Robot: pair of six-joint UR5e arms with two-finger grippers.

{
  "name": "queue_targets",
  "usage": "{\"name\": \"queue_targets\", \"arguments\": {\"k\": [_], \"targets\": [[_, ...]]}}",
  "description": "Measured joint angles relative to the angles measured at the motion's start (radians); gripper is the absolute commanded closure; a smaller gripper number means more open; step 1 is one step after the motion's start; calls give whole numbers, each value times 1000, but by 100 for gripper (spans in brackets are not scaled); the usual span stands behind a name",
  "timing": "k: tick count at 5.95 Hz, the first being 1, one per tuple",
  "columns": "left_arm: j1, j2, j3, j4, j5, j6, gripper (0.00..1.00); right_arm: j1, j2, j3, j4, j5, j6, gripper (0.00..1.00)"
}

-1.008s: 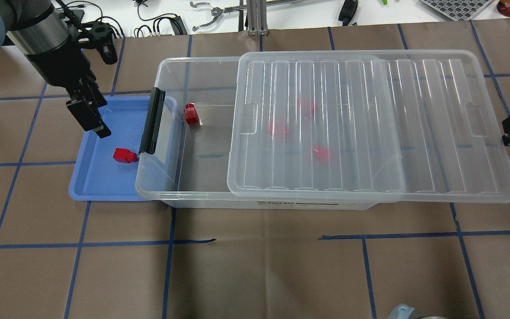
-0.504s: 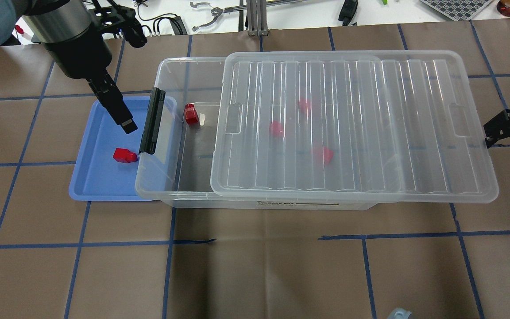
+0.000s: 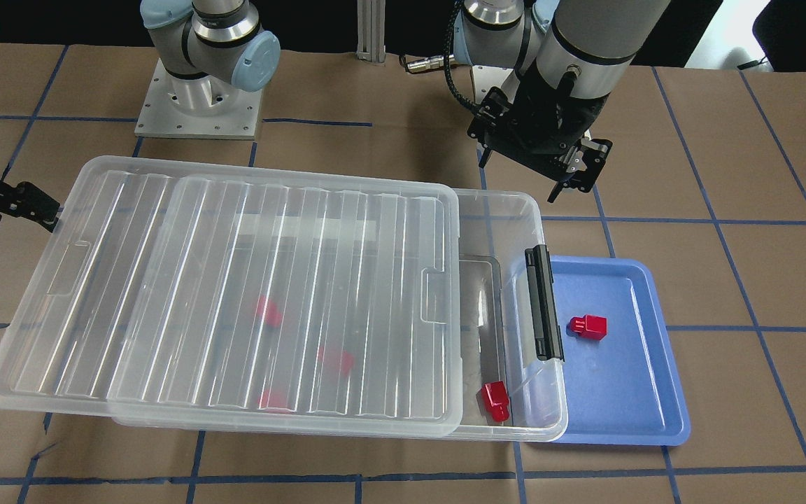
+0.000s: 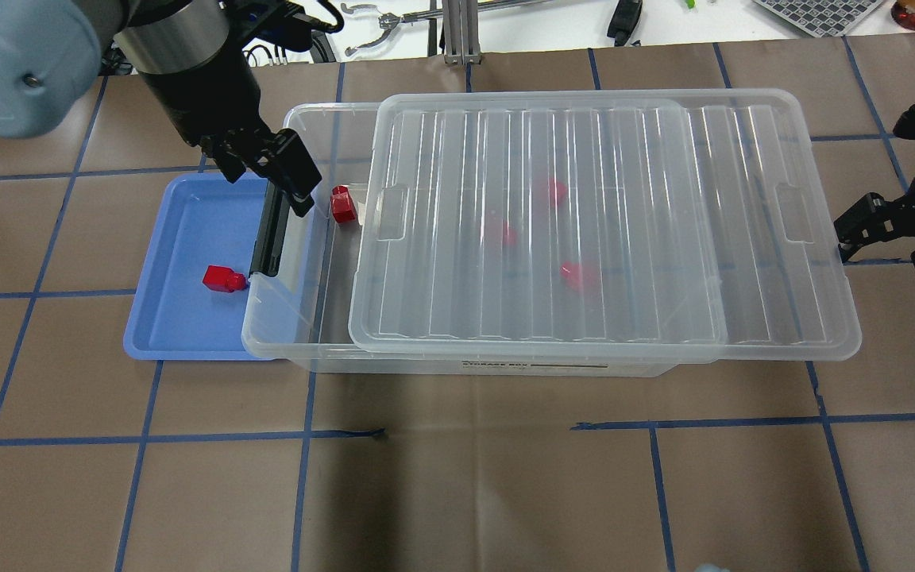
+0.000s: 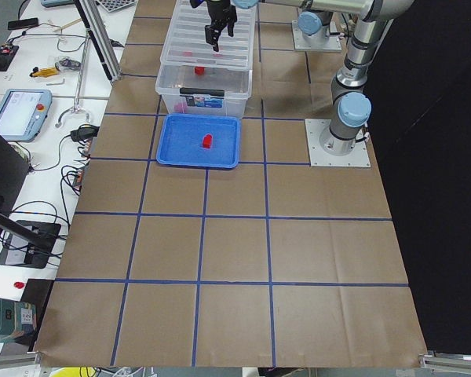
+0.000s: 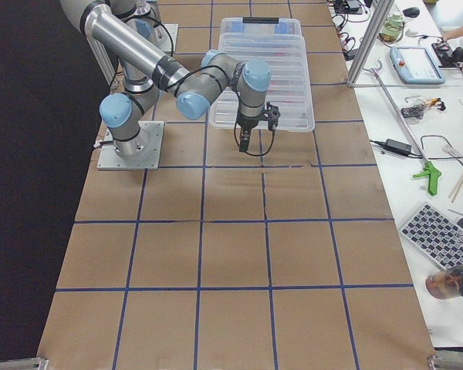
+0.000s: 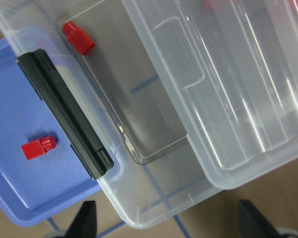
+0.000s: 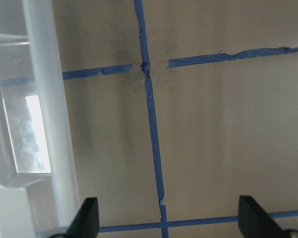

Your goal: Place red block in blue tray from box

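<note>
One red block (image 4: 224, 279) lies in the blue tray (image 4: 179, 326), close to the box's black latch (image 4: 267, 246); it also shows in the left wrist view (image 7: 38, 148). A second red block (image 4: 342, 205) lies in the uncovered left end of the clear box (image 4: 283, 318). Three more red blocks show blurred under the ribbed lid (image 4: 584, 222). My left gripper (image 4: 271, 171) is open and empty, above the box's latch end. My right gripper (image 4: 894, 234) is open and empty, just past the lid's right edge.
The lid covers most of the box and overhangs its right end. The tray sits partly under the box's left rim. Brown paper with blue tape lines (image 4: 457, 433) covers the table. Tools and cables lie on the white bench (image 4: 394, 24) beyond.
The lid has slid left over the box, narrowing the uncovered end, and my right gripper has followed it left. My left gripper has moved right, from above the tray to the latch end.
</note>
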Motion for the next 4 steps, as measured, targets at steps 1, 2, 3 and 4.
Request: {"name": "queue_targets", "arguments": {"k": [1,2,3,4], "targets": [[-9,18,-11,44,2,-165,2,24,-3,0,6,0,16,0],[-8,37,-26,89,4,-283,2,48,-7,1,12,0,32,0],[-4,50,-36,119,4,-362,2,69,-11,2,20,0,46,0],[6,58,-40,130,4,-404,2,86,-14,2,30,2,58,0]]}}
